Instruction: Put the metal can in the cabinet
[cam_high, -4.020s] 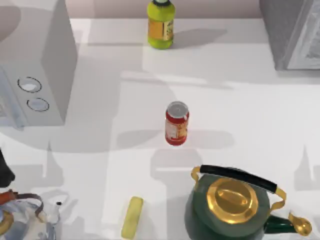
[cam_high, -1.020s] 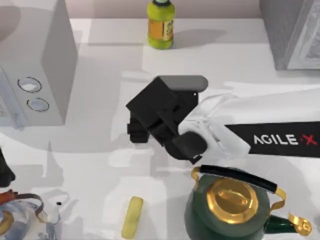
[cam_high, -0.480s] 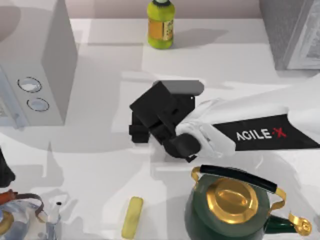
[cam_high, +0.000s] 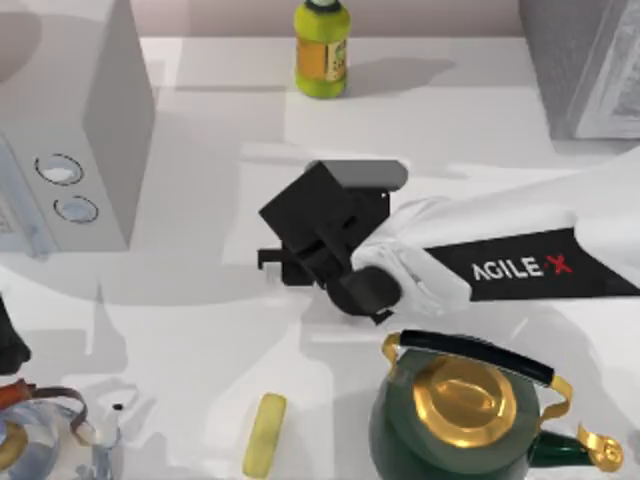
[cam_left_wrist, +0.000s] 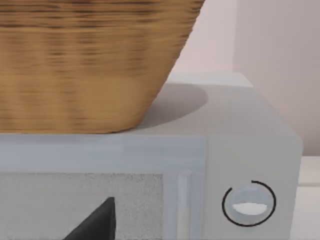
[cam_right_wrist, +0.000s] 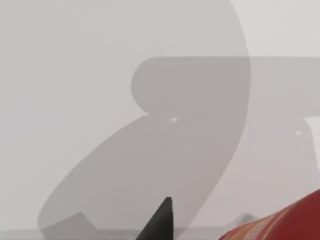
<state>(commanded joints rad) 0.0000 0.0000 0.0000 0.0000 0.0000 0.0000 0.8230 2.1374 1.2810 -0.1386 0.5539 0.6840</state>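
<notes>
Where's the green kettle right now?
In the top view, the green kettle stands at the table's near edge, right of centre, just below the right gripper and its arm.

White desk (cam_high: 200, 330), bottle (cam_high: 321, 50) at far middle, dial box (cam_high: 70, 150) left, grey cabinet (cam_high: 585, 60) far right, green kettle (cam_high: 470, 410) near right, yellow bar (cam_high: 264, 434) near middle

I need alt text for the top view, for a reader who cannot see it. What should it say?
The right arm reaches from the right across the white table, its black right gripper low at the centre. A yellow-green bottle stands at the far edge, the grey cabinet far right, a green kettle near.
</notes>
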